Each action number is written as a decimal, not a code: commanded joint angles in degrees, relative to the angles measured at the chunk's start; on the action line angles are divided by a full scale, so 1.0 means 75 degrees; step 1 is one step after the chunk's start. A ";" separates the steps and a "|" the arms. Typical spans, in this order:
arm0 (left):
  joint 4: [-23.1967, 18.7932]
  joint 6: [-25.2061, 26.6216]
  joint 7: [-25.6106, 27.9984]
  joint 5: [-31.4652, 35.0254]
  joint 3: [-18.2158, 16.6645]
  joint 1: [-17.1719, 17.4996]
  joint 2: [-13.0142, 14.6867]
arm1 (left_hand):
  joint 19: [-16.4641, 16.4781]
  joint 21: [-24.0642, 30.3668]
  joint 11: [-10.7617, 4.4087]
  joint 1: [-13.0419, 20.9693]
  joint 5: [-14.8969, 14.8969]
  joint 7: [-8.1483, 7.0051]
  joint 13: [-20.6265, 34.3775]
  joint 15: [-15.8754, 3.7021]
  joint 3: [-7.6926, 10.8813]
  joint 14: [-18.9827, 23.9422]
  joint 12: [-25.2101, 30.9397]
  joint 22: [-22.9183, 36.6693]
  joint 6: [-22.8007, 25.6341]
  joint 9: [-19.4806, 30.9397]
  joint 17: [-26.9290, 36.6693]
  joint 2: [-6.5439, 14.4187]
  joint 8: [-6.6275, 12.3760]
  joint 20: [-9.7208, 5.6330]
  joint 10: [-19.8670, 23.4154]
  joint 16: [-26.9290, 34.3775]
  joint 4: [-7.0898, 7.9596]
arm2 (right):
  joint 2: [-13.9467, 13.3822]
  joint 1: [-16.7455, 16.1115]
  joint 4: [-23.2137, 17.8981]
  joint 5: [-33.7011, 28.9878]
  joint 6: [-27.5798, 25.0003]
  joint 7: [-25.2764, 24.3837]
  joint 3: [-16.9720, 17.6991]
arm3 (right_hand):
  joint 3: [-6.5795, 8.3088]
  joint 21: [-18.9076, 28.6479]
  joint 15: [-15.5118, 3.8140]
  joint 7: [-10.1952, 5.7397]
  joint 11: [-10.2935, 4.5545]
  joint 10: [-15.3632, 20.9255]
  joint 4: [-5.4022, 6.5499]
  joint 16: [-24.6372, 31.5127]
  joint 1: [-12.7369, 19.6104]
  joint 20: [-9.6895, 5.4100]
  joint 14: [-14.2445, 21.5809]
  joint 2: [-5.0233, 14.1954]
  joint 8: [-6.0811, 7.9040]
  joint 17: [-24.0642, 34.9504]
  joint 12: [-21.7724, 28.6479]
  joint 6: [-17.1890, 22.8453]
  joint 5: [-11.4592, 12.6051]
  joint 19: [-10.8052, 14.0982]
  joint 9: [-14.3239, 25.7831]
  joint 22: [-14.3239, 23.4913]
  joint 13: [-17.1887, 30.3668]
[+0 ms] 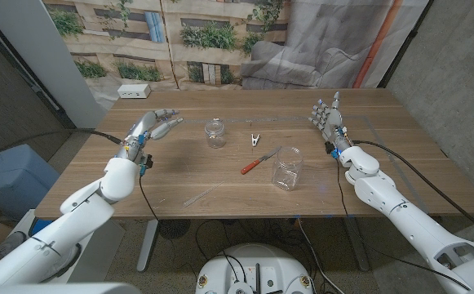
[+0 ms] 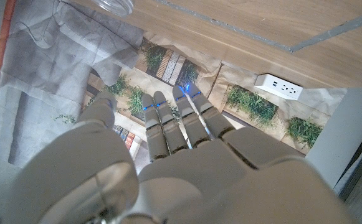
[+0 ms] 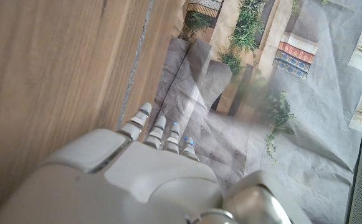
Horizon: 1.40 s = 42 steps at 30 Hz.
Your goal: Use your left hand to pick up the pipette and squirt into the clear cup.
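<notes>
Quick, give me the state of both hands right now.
Left hand: part open, fingers partly bent, holding nothing.
Right hand: open, fingers extended, holding nothing.

Looked like a lab or test room: bare concrete wall (image 1: 457, 49), printed backdrop (image 1: 204, 33) hung behind wooden tabletop (image 1: 220, 175), white power strip (image 1: 135, 92).

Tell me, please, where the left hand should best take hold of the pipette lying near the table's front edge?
Probably from above, at mid-length: the pipette lies flat and slanting on the table, thin and clear, so its bulb end cannot be told. The left hand is part open and apart from it.
</notes>
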 commanded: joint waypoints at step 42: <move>0.3927 -0.2928 -0.1655 -0.3676 0.1794 -0.2171 -0.1700 | -0.3103 -0.0130 0.1034 -0.2834 0.0131 0.0604 -0.0062 0.0462 -0.0073 -0.4021 -0.0056 -0.0085 -0.3882 -0.0045 0.0039 0.0385 -0.0045 -0.0381 -0.4208 -0.0013 0.0370 | 0.0000 0.0001 0.0003 -0.0002 0.0001 0.0004 0.0000 | -0.0050 0.0052 -0.0624 -0.0071 -0.0038 0.0012 0.0004 0.0046 0.0000 -0.0006 -0.0058 0.0444 0.0052 0.0036 0.0034 0.0019 0.0041 0.0029 0.0013 0.0041 0.0007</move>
